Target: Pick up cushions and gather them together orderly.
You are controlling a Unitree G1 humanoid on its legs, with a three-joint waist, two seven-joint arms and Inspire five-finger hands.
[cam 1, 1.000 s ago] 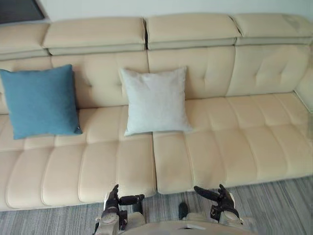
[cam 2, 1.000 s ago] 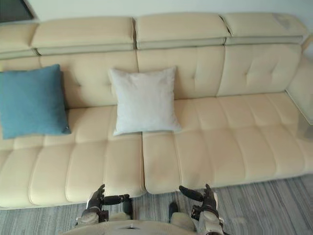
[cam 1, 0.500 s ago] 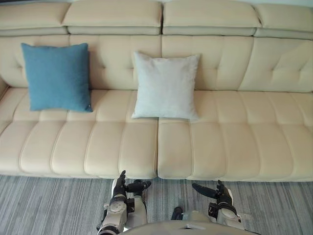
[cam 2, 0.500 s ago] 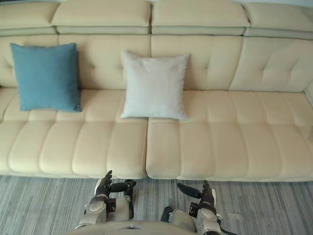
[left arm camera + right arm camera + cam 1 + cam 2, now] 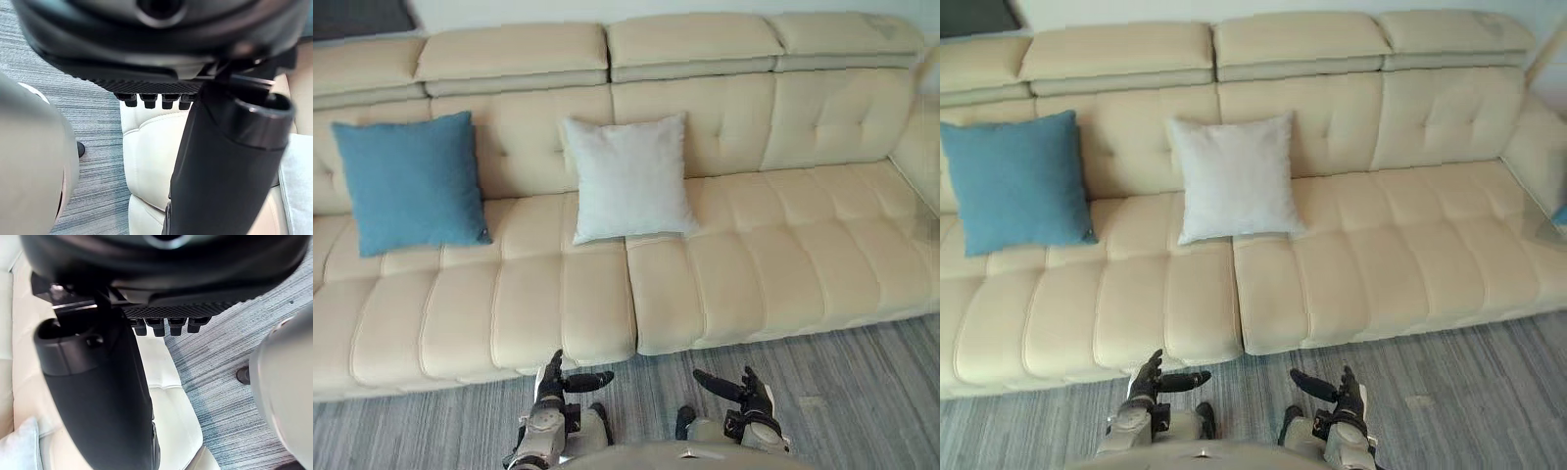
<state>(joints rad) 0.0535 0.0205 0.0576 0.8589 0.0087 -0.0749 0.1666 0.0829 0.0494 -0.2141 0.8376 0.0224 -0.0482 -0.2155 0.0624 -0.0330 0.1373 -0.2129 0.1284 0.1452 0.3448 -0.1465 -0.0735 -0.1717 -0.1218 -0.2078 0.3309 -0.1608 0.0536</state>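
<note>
Two cushions are propped upright against the backrest of the beige sofa (image 5: pixel 754 274). The blue cushion (image 5: pixel 409 183) is found toward its left end and the light grey cushion (image 5: pixel 628 178) near the middle, well apart. The left hand (image 5: pixel 549 390) and right hand (image 5: pixel 754 397) are held low over the striped grey carpet (image 5: pixel 862 392), fingers relaxed, thumbs stuck out, nothing gripped. The hands are separated from the cushions by the deep sofa seat.

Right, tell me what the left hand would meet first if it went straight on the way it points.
Probably the front edge of the cream sofa, just left of its middle seam; only carpet lies between it and the left hand. Height is unclear.
</note>
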